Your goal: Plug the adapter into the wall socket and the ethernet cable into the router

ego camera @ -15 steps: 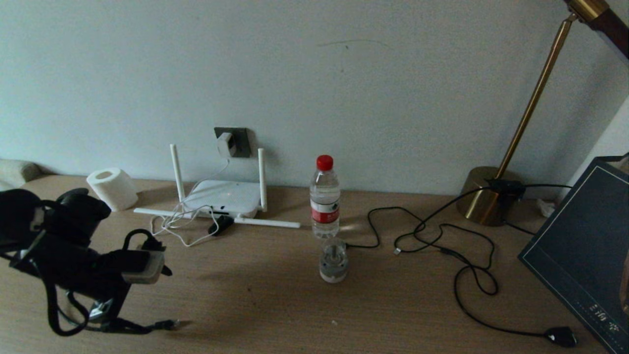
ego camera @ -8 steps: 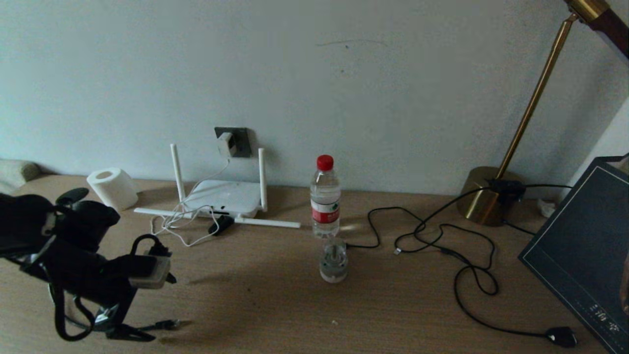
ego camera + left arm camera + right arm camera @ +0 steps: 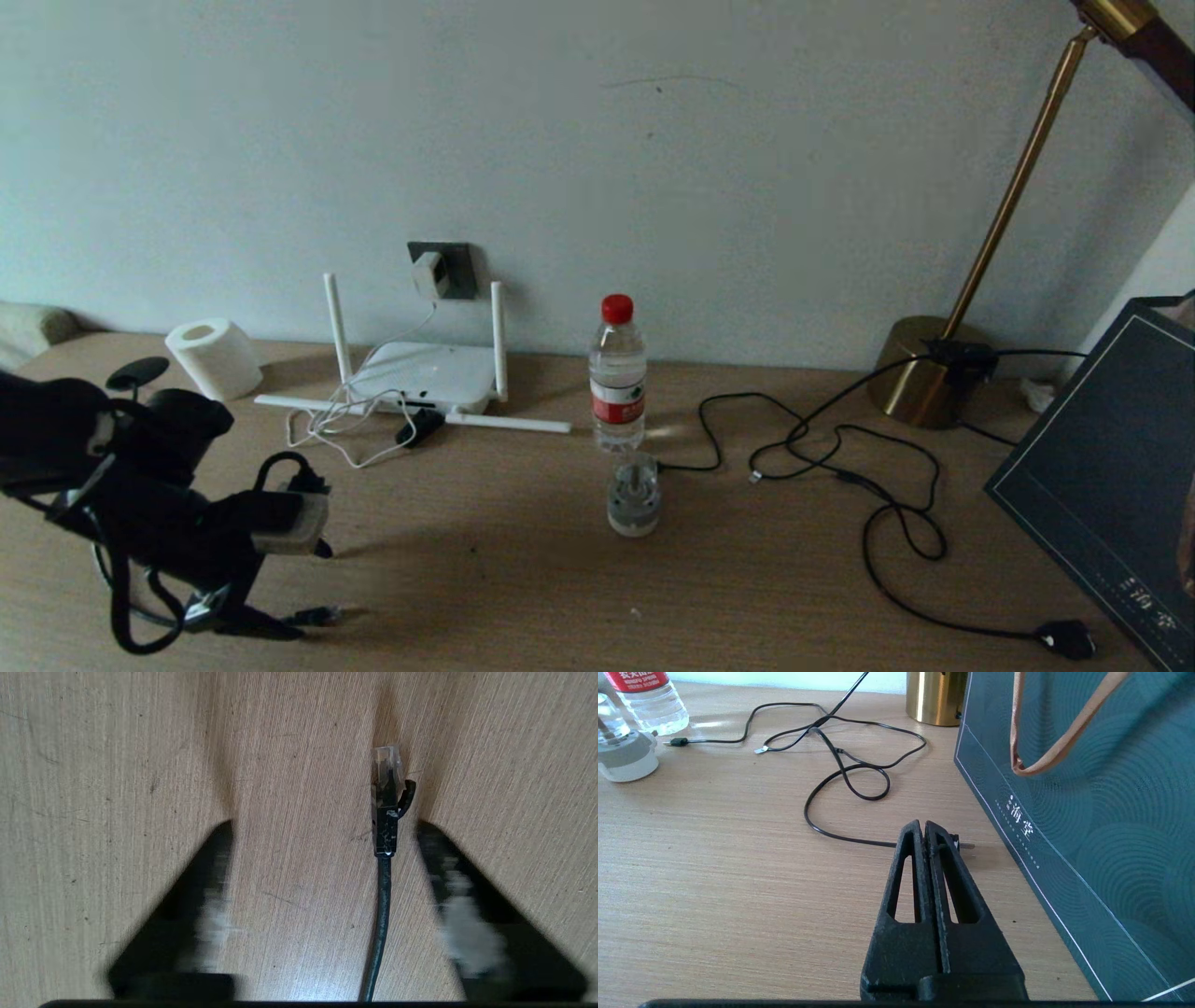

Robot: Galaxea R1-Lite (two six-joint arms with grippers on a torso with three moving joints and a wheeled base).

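Observation:
The ethernet cable's clear-tipped plug [image 3: 387, 772] lies flat on the wooden table [image 3: 523, 579], seen near the front left as the plug [image 3: 322, 614]. My left gripper [image 3: 323, 826] is open low over it, and the cable [image 3: 380, 914] runs between its fingers, nearer one of them, touching neither. In the head view the left gripper [image 3: 252, 623] points down at the table. The white adapter [image 3: 429, 273] sits in the dark wall socket [image 3: 457, 269], its cord dropping to the white router [image 3: 425, 373]. My right gripper [image 3: 923, 826] is shut and holds nothing, low over the table.
A water bottle [image 3: 617, 373] and a small clear jar [image 3: 634, 495] stand mid-table. The lamp cord [image 3: 896, 523] loops on the right to its black plug [image 3: 1069, 639]. A brass lamp base [image 3: 920, 369], a dark bag [image 3: 1087, 812] and a paper roll [image 3: 215, 357] are also here.
My left arm has shifted a little to the right over the cable end. The ethernet plug stays where it lay. Nothing else has moved.

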